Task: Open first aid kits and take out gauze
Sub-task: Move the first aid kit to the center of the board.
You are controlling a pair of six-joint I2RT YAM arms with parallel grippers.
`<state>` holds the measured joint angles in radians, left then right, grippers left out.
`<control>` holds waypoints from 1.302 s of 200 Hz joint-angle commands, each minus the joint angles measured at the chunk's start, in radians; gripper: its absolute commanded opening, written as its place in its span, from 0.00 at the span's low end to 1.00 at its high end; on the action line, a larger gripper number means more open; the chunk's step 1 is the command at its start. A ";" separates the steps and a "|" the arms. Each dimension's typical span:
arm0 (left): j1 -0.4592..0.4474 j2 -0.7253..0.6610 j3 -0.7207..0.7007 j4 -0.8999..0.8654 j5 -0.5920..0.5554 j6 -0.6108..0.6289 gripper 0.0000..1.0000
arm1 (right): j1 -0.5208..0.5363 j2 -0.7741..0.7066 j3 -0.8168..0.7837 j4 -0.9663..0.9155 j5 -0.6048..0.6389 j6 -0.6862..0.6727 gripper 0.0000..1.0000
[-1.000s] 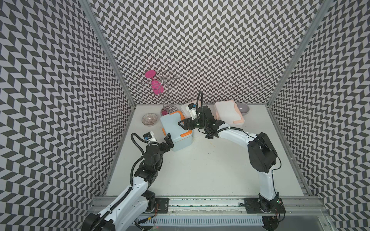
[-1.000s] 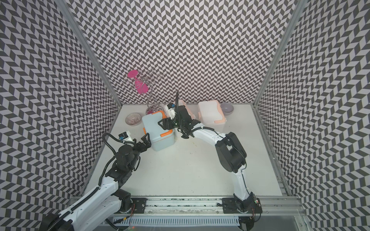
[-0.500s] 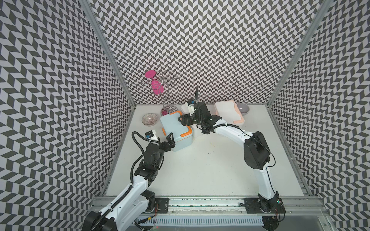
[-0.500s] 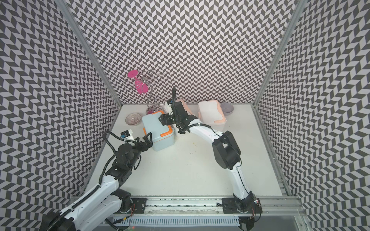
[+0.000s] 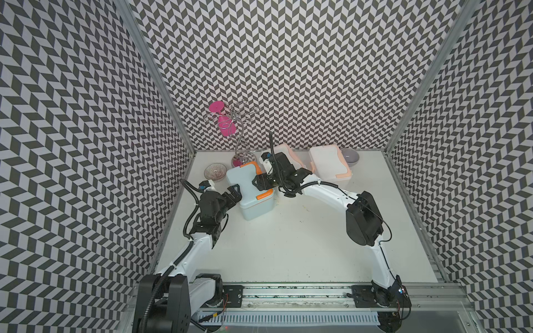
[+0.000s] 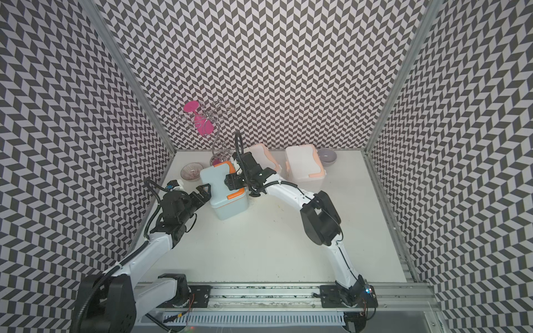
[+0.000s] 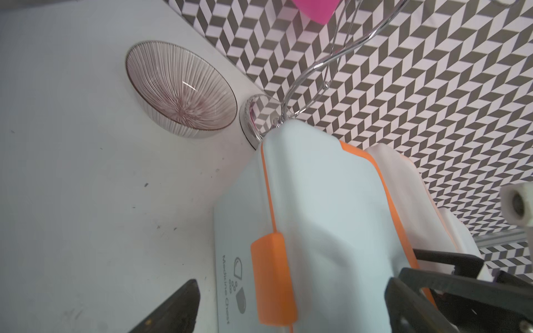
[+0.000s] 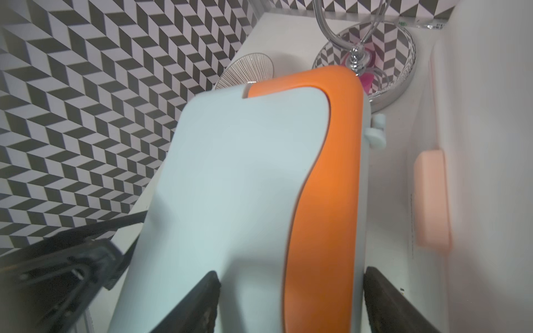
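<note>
Blue first aid kit (image 5: 248,187) sits shut, back left of the desk (image 5: 288,245); opening step. Left hand (image 5: 234,193) spread wide beside it, right hand (image 8: 291,288) straddling the orange lid edge (image 8: 323,173) (pinching? can't tell). Next probably needs the clasp (image 5: 264,196) popped

We see walls (image 5: 288,72) covered in a black-and-white chevron pattern, and an off-white tabletop (image 5: 288,245) flecked with a few dark specks. The nearest first aid kit (image 5: 253,201) is pale blue with orange trim and an orange latch, and its side carries grey lettering in the left wrist view. The kit by the back wall (image 5: 284,150) and the kit beside the grey bowl (image 5: 330,161) are both white with peach trim. That small bowl (image 5: 350,157) is plain grey. The ribbed glass bowl (image 5: 215,172) is clear with a pinkish-purple tint. A bright pink glass (image 5: 226,129) hangs on a chrome wire rack (image 5: 245,158). Both arms are white with black joints, and the left hand (image 5: 234,194) and right hand (image 5: 259,184) are black.
</note>
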<state>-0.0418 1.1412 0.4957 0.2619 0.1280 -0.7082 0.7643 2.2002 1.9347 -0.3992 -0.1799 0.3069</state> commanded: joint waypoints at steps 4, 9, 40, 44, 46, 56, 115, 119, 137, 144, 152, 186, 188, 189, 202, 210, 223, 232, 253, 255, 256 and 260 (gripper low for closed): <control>0.013 0.064 0.059 0.046 0.129 -0.013 1.00 | 0.004 0.033 0.022 -0.093 0.017 -0.007 0.77; 0.012 0.075 0.064 0.046 0.144 -0.011 0.99 | 0.005 0.030 0.021 -0.098 0.011 -0.009 0.77; -0.036 0.076 0.050 0.056 0.184 -0.013 0.98 | 0.016 -0.051 -0.083 -0.051 -0.125 -0.033 0.74; -0.054 0.069 0.046 0.054 0.177 -0.011 0.98 | 0.021 -0.071 -0.112 -0.032 -0.138 -0.034 0.74; -0.060 0.066 0.046 0.051 0.175 -0.009 0.98 | 0.023 -0.081 -0.126 -0.025 -0.146 -0.035 0.74; -0.105 0.047 0.038 0.034 0.150 -0.003 0.98 | 0.035 -0.126 -0.192 0.023 -0.168 -0.036 0.73; -0.315 -0.060 -0.059 -0.018 0.089 -0.035 0.98 | 0.071 -0.424 -0.606 0.194 -0.194 0.036 0.71; -0.332 -0.062 -0.064 -0.015 0.088 -0.037 0.98 | 0.073 -0.445 -0.629 0.203 -0.189 0.040 0.71; -0.396 -0.047 -0.053 -0.018 0.082 -0.040 0.98 | 0.074 -0.539 -0.769 0.237 -0.150 0.071 0.71; -0.419 -0.036 -0.040 -0.026 0.078 -0.040 0.98 | 0.075 -0.576 -0.817 0.250 -0.137 0.081 0.71; -0.452 -0.023 -0.026 -0.031 0.071 -0.038 0.98 | 0.074 -0.615 -0.867 0.256 -0.115 0.093 0.71; -0.573 0.000 0.008 -0.053 0.037 -0.040 0.98 | 0.075 -0.804 -1.076 0.287 -0.066 0.141 0.72; -0.579 0.001 0.008 -0.055 0.035 -0.040 0.98 | 0.075 -0.817 -1.088 0.287 -0.063 0.143 0.72; -0.580 0.000 0.009 -0.057 0.035 -0.040 0.98 | 0.075 -0.824 -1.094 0.287 -0.061 0.144 0.72; -0.618 -0.007 0.012 -0.070 0.018 -0.042 0.98 | 0.075 -0.901 -1.160 0.285 -0.045 0.161 0.73; -0.638 -0.014 0.012 -0.075 0.015 -0.043 0.98 | 0.075 -0.946 -1.191 0.278 -0.032 0.169 0.74; -0.667 -0.023 0.012 -0.081 0.012 -0.046 0.98 | 0.073 -1.017 -1.237 0.259 -0.006 0.184 0.76; -0.687 -0.024 0.010 -0.079 0.014 -0.051 0.99 | 0.073 -1.061 -1.257 0.236 0.032 0.200 0.78; -0.728 -0.014 0.011 -0.064 0.032 -0.054 0.99 | 0.063 -1.167 -1.313 0.216 0.143 0.236 0.93; -0.731 -0.013 0.012 -0.064 0.032 -0.053 0.99 | 0.061 -1.177 -1.318 0.218 0.155 0.242 0.94; -0.733 -0.012 0.012 -0.063 0.033 -0.053 0.99 | 0.060 -1.179 -1.321 0.218 0.158 0.243 0.95; -0.738 -0.011 0.011 -0.063 0.035 -0.051 0.99 | 0.052 -1.200 -1.329 0.212 0.176 0.250 0.98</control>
<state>-0.7292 1.1244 0.4774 0.2024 0.0914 -0.7532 0.8230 1.0958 0.6533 -0.1768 -0.1200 0.4992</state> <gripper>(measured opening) 0.991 0.911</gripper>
